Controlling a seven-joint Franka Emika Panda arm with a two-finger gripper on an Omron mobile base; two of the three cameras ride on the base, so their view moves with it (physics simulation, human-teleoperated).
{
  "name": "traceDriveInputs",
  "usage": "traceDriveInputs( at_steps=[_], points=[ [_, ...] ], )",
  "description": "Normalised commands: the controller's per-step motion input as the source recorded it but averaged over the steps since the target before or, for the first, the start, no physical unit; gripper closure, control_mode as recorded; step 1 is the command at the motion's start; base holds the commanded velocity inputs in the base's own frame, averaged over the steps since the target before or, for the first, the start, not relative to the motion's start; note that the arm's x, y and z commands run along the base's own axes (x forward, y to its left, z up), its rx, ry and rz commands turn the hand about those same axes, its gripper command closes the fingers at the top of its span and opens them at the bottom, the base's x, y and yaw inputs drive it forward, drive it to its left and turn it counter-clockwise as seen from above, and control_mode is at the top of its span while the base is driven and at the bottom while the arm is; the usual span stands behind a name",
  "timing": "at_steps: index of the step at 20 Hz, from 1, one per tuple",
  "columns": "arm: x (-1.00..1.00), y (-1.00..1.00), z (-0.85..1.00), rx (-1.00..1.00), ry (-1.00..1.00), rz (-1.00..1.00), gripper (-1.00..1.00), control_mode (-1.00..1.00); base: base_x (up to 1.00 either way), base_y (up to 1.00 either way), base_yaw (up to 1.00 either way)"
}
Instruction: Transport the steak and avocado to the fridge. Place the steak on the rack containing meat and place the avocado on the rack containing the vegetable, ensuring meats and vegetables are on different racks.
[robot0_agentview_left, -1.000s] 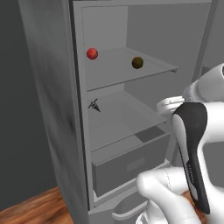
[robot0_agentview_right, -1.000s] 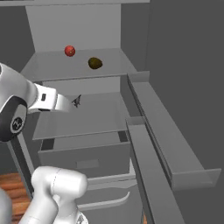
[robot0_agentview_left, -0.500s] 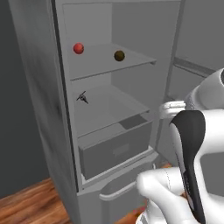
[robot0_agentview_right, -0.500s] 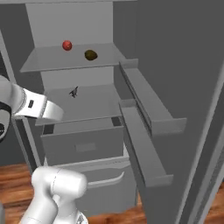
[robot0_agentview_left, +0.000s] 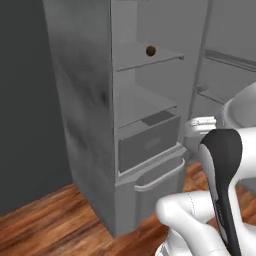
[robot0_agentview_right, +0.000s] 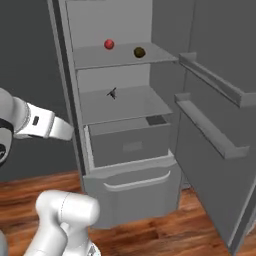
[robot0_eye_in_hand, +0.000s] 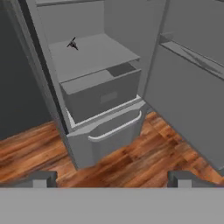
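On upper rack, avocado, red ball

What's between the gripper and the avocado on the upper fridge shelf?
Nothing visible. The fridge door is swung open, and the avocado sits in the open on the upper shelf, beside a small red ball. The gripper is low, facing the drawer, jaws open and empty.

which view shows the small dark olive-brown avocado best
The right base view: the small dark olive-brown avocado sits in plain sight on the fridge's upper flat grey shelf, right of a small red ball. The left base view shows it too, but smaller and alone at an oblique angle.
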Motion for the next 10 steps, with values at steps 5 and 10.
traceDriveInputs(
  at_steps=[5, 10],
  points=[
    [0.0, 0.0, 0.0, 0.0, 0.0, 0.0, -1.0, 1.0, 0.06, 0.67, -0.76],
    [0.0, 0.0, 0.0, 0.0, 0.0, 0.0, -1.0, 1.0, 0.05, 0.2, -1.0]
  ],
)
